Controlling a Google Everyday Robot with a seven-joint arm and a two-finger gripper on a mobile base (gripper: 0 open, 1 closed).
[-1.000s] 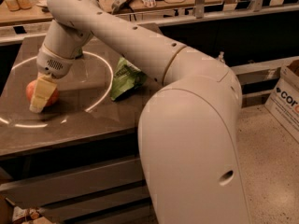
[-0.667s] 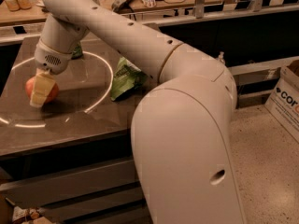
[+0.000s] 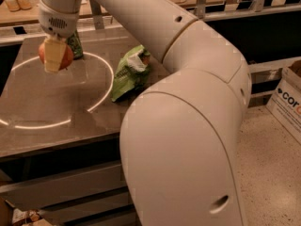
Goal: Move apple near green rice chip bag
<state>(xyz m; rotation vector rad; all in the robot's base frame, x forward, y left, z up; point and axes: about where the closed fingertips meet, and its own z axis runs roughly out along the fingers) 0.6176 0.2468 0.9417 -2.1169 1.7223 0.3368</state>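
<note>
The apple [image 3: 66, 58] is orange-red and round, held between the cream fingers [image 3: 52, 56] of my gripper [image 3: 54, 62], which is shut on it above the left part of the dark table. The green rice chip bag [image 3: 130, 72] lies crumpled on the table to the right of the apple, partly behind my arm. A gap of bare tabletop separates apple and bag.
A dark green can [image 3: 75, 44] stands just behind the apple. The table [image 3: 56, 112] has a glowing white ring on it. My big white arm [image 3: 188, 126] covers the right of the view. A cardboard box [image 3: 288, 98] sits on the floor at far right.
The gripper has lifted the apple off the table and carried it up and to the right, toward the can and the bag.
</note>
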